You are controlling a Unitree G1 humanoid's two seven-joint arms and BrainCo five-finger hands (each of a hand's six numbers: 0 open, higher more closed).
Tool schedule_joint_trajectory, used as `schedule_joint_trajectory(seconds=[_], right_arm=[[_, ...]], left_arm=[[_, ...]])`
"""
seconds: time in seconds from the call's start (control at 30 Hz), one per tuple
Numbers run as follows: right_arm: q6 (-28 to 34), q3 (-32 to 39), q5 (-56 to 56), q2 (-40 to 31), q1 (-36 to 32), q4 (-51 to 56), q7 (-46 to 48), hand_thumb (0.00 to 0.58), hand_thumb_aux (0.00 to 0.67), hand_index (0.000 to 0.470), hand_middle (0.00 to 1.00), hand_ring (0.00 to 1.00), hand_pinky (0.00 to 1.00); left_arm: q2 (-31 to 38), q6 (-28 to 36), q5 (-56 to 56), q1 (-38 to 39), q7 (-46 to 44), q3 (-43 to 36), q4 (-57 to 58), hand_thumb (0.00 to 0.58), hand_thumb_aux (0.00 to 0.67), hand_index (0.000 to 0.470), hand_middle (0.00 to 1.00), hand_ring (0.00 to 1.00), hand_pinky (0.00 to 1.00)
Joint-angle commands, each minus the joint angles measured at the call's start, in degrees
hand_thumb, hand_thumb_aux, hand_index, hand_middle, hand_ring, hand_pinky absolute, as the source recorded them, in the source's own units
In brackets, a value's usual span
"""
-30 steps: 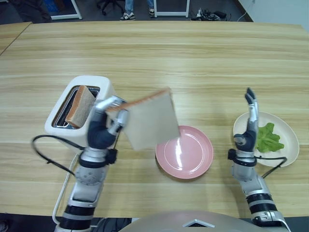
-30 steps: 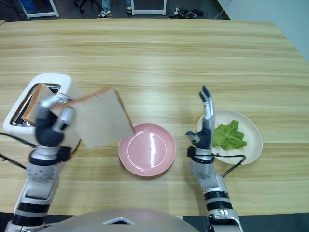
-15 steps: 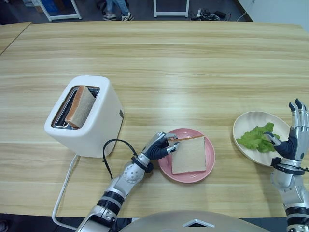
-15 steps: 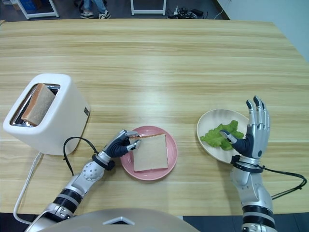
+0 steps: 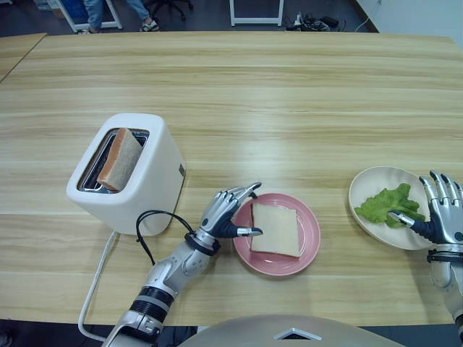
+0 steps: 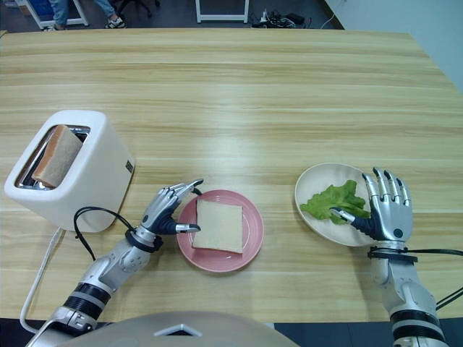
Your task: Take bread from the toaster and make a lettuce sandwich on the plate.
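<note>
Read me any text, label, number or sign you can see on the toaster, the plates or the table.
No text here can be read.
toaster: a small dark mark on its side, too small to tell whether it is print.
pink plate, cream plate, table: no print to be seen.

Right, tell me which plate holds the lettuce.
The cream plate beside the right robot hand holds the lettuce; the pink plate holds a bread slice.
</note>
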Motion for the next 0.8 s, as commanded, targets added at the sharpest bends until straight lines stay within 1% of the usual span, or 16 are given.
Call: schedule_joint_trajectory(seconds=[0.03, 0.17, 0.33, 0.37, 0.4, 0.43, 0.47, 0.5, 0.53, 0.57, 0.6, 0.67, 0.7, 0.73, 0.8], right_arm=[[0.0, 2.7, 1.2, -2.0, 0.3, -0.8, 4.3, 0.0, 0.0, 0.0, 0.0, 0.0, 0.0], [0.1, 4.7, 2.1, -3.1, -1.0, -0.1, 8.0, 0.0, 0.0, 0.0, 0.0, 0.0, 0.0], [0.9, 5.4, 3.3, -4.1, 0.9, -2.3, 12.0, 0.0, 0.0, 0.0, 0.0, 0.0, 0.0], [1.3, 5.3, 3.6, -4.3, 1.4, -3.1, 13.1, 0.14, 0.087, 0.061, 0.0, 0.0, 0.0], [1.6, 5.3, 4.0, -4.5, 1.8, -3.7, 14.2, 0.268, 0.179, 0.125, 0.0, 0.0, 0.0], [1.9, 5.4, 4.4, -4.8, 2.1, -4.1, 15.3, 0.379, 0.276, 0.194, 0.0, 0.0, 0.0], [2.1, 5.4, 4.6, -5.0, 2.4, -4.4, 16.0, 0.441, 0.342, 0.24, 0.0, 0.0, 0.0], [2.5, 5.3, 4.8, -5.1, 2.5, -4.5, 16.7, 0.464, 0.37, 0.26, 0.0, 0.0, 0.0], [2.7, 5.2, 4.8, -5.2, 2.6, -4.7, 17.0, 0.509, 0.436, 0.306, 0.0, 0.0, 0.0], [3.0, 5.1, 4.9, -5.3, 2.7, -4.9, 17.2, 0.531, 0.476, 0.334, 0.0, 0.0, 0.0], [3.2, 5.1, 5.0, -5.4, 2.8, -5.0, 17.4, 0.542, 0.499, 0.35, 0.0, 0.0, 0.0], [3.4, 5.2, 5.1, -5.5, 2.7, -5.3, 17.5, 0.569, 0.578, 0.405, 0.0, 0.0, 0.0], [3.5, 5.3, 5.1, -5.6, 2.6, -5.4, 17.5, 0.572, 0.591, 0.415, 0.0, 0.0, 0.0], [3.6, 5.4, 5.2, -5.7, 2.6, -5.5, 17.6, 0.578, 0.628, 0.441, 0.0, 0.0, 0.0], [3.4, 5.6, 5.2, -5.8, 2.3, -5.4, 17.5, 0.579, 0.646, 0.453, 0.0, 0.0, 0.0]], left_arm=[[1.8, 1.8, 2.5, 1.4, 1.0, 0.0, -3.5, 0.0, 0.0, 0.0, 0.0, 0.0, 0.0], [2.7, 3.5, 3.4, 3.5, 2.2, 1.0, -8.7, 0.0, 0.0, 0.0, 0.0, 0.0, 0.0], [3.4, 4.3, 2.8, 5.4, 2.5, 2.3, -13.1, 0.0, 0.0, 0.0, 0.0, 0.0, 0.0], [3.6, 4.3, 2.7, 5.6, 2.5, 2.5, -13.3, 0.0, 0.0, 0.0, 0.0, 0.0, 0.0], [3.8, 4.4, 2.6, 5.8, 2.5, 2.7, -13.4, 0.0, 0.0, 0.0, 0.0, 0.0, 0.0], [4.1, 4.4, 2.5, 6.1, 2.5, 2.9, -13.5, 0.0, 0.0, 0.0, 0.0, 0.0, 0.0], [4.3, 4.5, 2.5, 6.4, 2.6, 3.1, -13.7, 0.0, 0.0, 0.0, 0.0, 0.0, 0.0], [4.5, 4.5, 2.3, 6.7, 2.6, 3.2, -13.9, 0.0, 0.0, 0.0, 0.0, 0.0, 0.0], [4.7, 4.5, 2.2, 7.1, 2.5, 3.4, -14.2, 0.0, 0.0, 0.0, 0.0, 0.0, 0.0], [4.8, 4.6, 2.1, 7.4, 2.5, 3.6, -14.5, 0.0, 0.0, 0.0, 0.0, 0.0, 0.0], [4.9, 4.6, 1.9, 7.6, 2.5, 3.8, -14.6, 0.0, 0.0, 0.0, 0.0, 0.0, 0.0], [5.0, 4.7, 1.6, 8.1, 2.5, 4.2, -14.8, 0.0, 0.0, 0.0, 0.0, 0.0, 0.0], [5.0, 4.7, 1.5, 8.3, 2.5, 4.5, -14.8, 0.0, 0.0, 0.0, 0.0, 0.0, 0.0], [5.1, 4.7, 1.4, 8.5, 2.5, 4.7, -14.8, 0.0, 0.0, 0.0, 0.0, 0.0, 0.0], [5.2, 4.8, 1.2, 8.9, 2.5, 5.1, -15.0, 0.0, 0.0, 0.0, 0.0, 0.0, 0.0]])
